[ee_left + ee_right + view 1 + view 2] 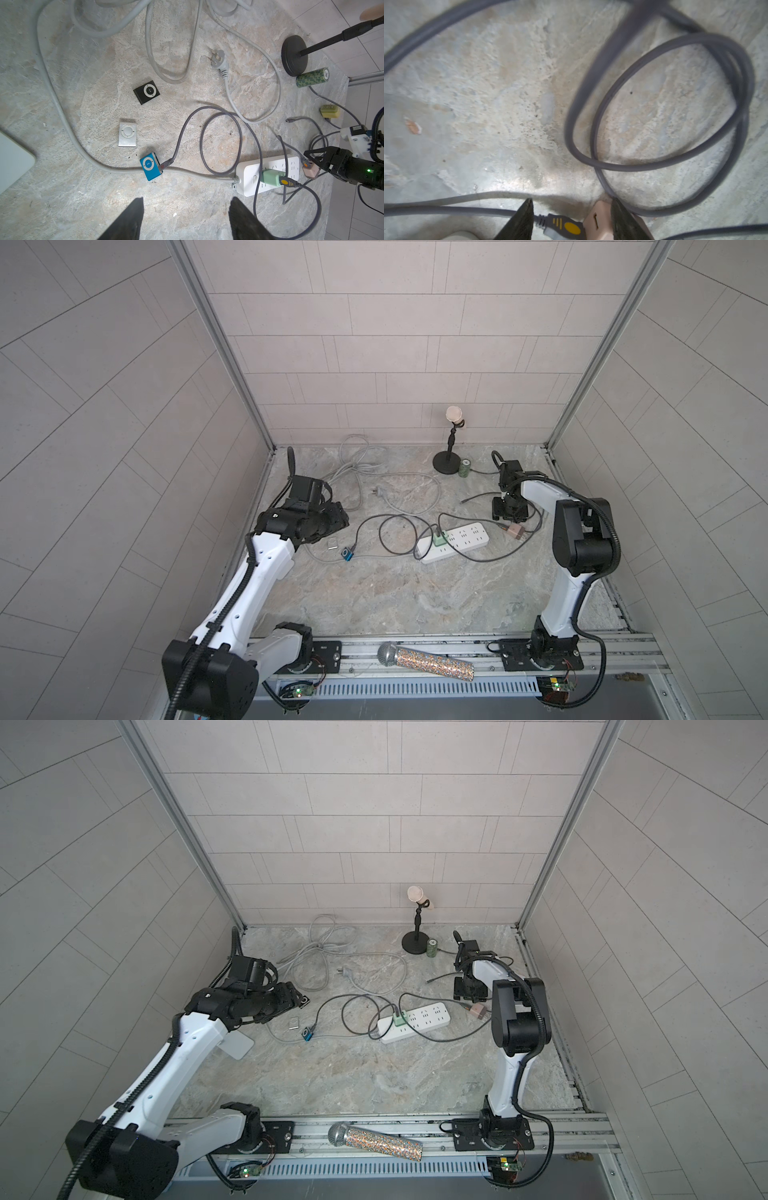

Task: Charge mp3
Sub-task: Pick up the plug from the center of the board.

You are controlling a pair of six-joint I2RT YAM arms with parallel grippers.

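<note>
A blue mp3 (348, 553) (150, 168) lies on the marble table with a grey cable plugged into it. That cable loops across to a green adapter (438, 539) seated in the white power strip (465, 541). A silver mp3 (127, 135) and a black mp3 (146, 92) lie loose nearby. My left gripper (186, 209) hovers open over bare table, close to these players. My right gripper (572, 209) stands open and low over a pink adapter (600, 224) and the yellow-marked USB plug (566, 226) stuck into it; both lie between the jaws.
A black mic stand (446, 462) and a green cylinder (464, 468) stand at the back. Coils of thick grey power cord (357, 464) lie at the back left. A yellow adapter (330, 111) and a loose cable end (463, 502) sit behind the right gripper. A glitter microphone (428, 662) rests on the front rail.
</note>
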